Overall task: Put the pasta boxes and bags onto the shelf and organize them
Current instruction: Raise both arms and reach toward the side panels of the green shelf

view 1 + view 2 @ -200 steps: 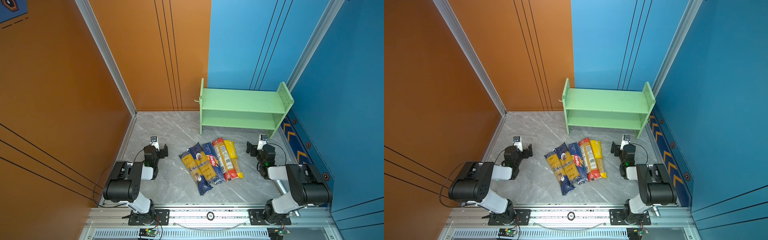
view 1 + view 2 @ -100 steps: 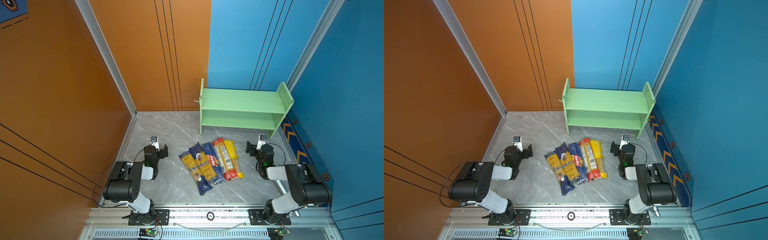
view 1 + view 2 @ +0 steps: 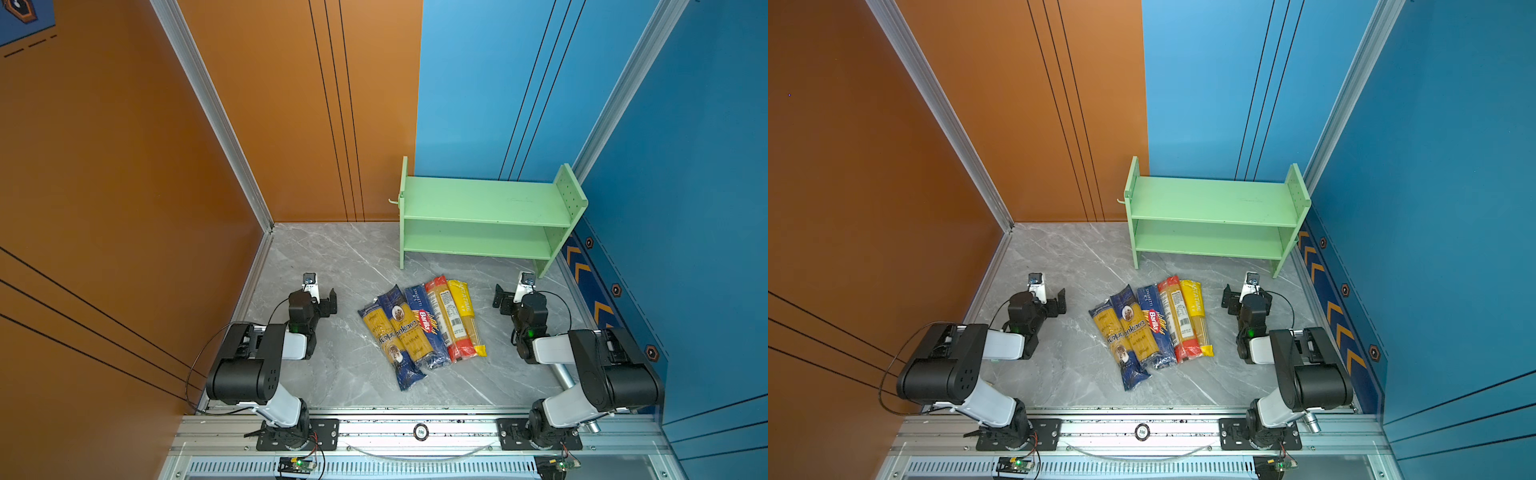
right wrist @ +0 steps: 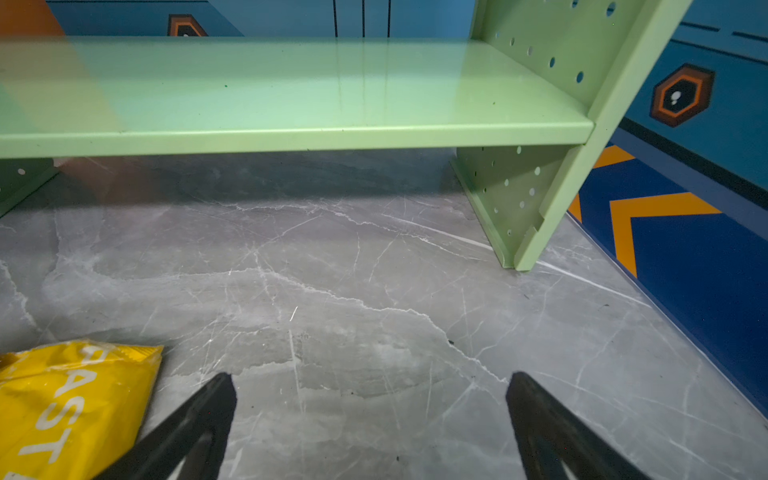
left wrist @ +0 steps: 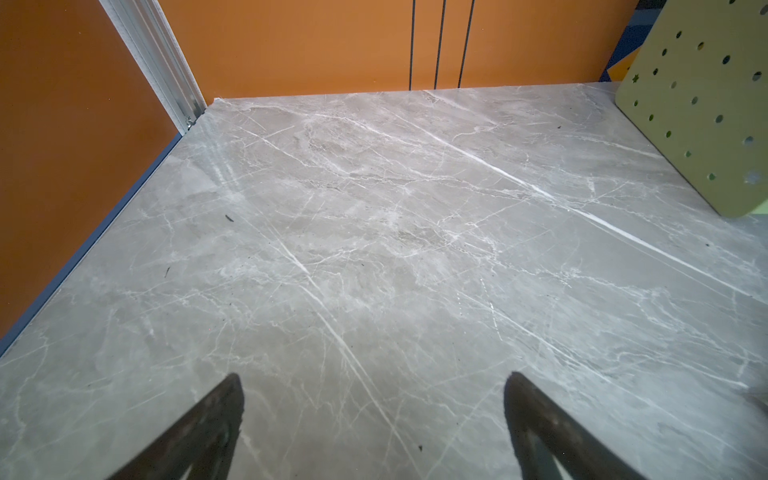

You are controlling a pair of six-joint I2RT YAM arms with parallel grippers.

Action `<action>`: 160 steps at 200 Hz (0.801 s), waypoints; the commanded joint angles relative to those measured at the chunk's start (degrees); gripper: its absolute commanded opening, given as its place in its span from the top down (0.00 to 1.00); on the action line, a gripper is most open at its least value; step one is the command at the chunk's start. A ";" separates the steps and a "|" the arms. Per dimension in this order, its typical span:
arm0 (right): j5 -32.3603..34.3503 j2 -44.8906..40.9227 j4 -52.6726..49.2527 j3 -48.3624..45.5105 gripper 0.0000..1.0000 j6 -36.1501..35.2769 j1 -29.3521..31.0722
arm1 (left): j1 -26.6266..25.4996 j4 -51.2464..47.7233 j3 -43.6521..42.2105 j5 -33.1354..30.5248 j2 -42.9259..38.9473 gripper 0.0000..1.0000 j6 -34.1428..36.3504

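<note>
Left gripper: jaws wide, nothing between them, low over the bare grey counter near the orange wall.

Right gripper: jaws also wide and empty. It sits low over the counter and faces the lower tier of the shelf.

The shelf is light green with two tiers and perforated side panels. It stands at the back of the counter towards the right, by the blue wall.

All five pasta packets lie flat on the counter in front of the shelf, clear of it and between my two grippers. They lie side by side in a slight fan. From my left:
- a navy-and-yellow packet, reaching nearest the front rail
- a second navy-and-yellow packet
- the Barilla packet
- the red-ended packet
- the yellow-ended packet

Neighbouring packets touch along their long sides. In the right wrist view, the yellow-ended packet's end lies just beside one finger. I cannot tell whether they touch.
</note>
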 commanded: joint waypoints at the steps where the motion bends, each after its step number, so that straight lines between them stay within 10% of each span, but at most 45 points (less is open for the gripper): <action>1: -0.01 -3.63 -0.34 -0.36 0.00 -0.28 -0.36 | -0.33 -0.12 0.73 1.81 -1.64 0.02 1.51; 160: -7.89 -17.42 -20.68 3.74 0.00 0.37 -3.01 | -0.97 -2.07 -3.18 5.11 -12.36 0.02 3.28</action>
